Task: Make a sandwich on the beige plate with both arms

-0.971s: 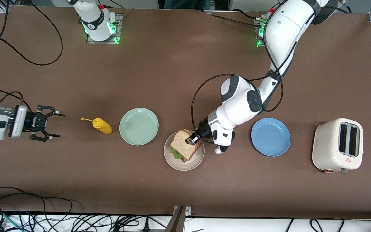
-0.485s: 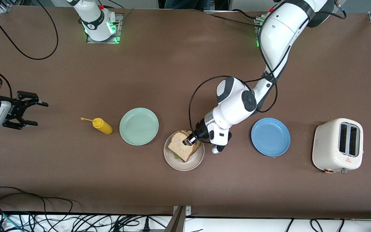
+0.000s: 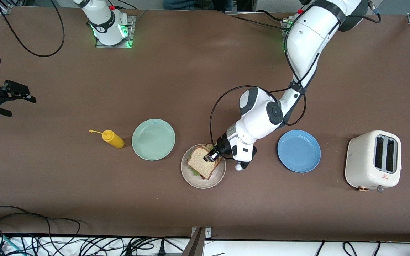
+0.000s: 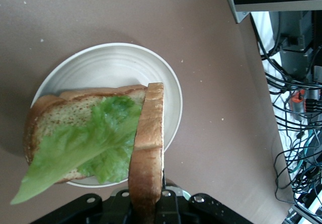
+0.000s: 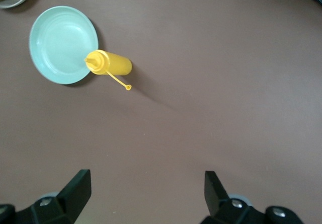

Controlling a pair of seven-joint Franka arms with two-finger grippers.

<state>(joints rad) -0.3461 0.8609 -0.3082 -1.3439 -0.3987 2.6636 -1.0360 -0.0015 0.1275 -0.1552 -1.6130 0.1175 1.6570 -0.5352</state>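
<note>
The left pincer [image 3: 212, 156] is clamped on the upper square brown wholegrain bread slice [image 3: 202, 161], and it is over the round pale beige plate [image 3: 195, 182] that stands on the brown desk [image 3: 205, 89]. In the front view this slice seems to lie flat and it covers nearly all below it. The left wrist view shows more: the held slice [image 4: 148, 153] stands on its edge between the black fingers [image 4: 171, 206], tilted up from the lower bread slice [image 4: 63, 110], and the ruffled green lettuce leaf [image 4: 85, 148] lies on that lower slice with its tip hanging over the plate's rim [image 4: 173, 100]. The right pincer [image 3: 11, 97] is over the bare desk at the right arm's end, well apart from the plate, and its fingers stand wide apart with nothing between them; this arm is moving. Its wrist view shows, below the right pincer [image 5: 146, 189], the yellow plastic squeeze bottle [image 5: 110, 64] lying just beside the round mint-green plate [image 5: 60, 45]. Only the front view shows the round blue plate [image 3: 299, 151] and the cream two-slot toaster [image 3: 374, 159] toward the left arm's end.
</note>
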